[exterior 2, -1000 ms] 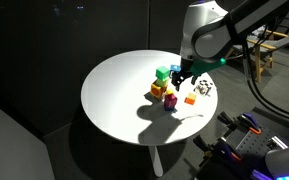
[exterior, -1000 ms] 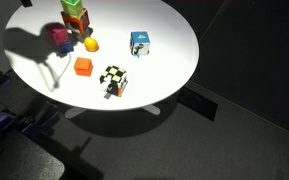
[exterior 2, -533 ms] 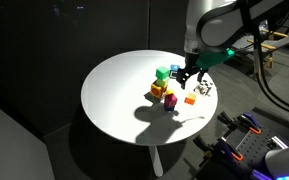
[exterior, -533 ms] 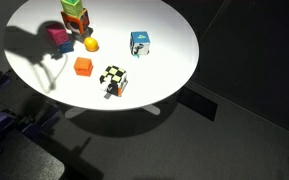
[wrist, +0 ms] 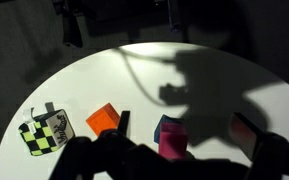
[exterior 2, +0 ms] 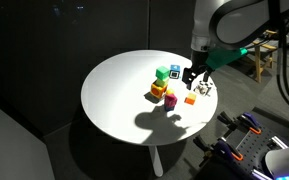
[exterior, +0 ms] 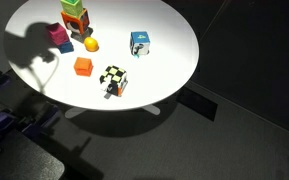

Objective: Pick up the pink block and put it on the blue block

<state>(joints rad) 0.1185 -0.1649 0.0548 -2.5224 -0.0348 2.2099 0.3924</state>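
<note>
As the wrist view looks down past it, the gripper (exterior 2: 193,76) hangs above the round white table (wrist: 234,90) with its jaws spread wide and nothing held between them; its fingers (wrist: 124,124) show only as dark, blurred shapes low in that view; nearest beyond them sits the pink block (wrist: 172,143), pressed against the blue block (wrist: 165,125), though whether it rests on top of it or just beside it I cannot tell; just beside the pair stands an orange cube (wrist: 103,119), and farther toward the table's edge lies a black, white and yellow-green chequered cube (wrist: 44,133); the arm's shadow falls across the bare tabletop behind them; in an exterior view the pink block (exterior: 58,34) and the blue block (exterior: 64,46) touch each other near the rim, with a yellow ball (exterior: 91,44) just beside them, a light blue and white patterned cube (exterior: 140,42) well apart toward the middle of the table, and a small stack of green and orange blocks (exterior: 74,12) at the far rim; in an exterior view the gripper hovers over the side of the table where the orange cube (exterior 2: 190,99) and the chequered cube (exterior 2: 202,89) lie, clear of the pink block (exterior 2: 170,102).
</note>
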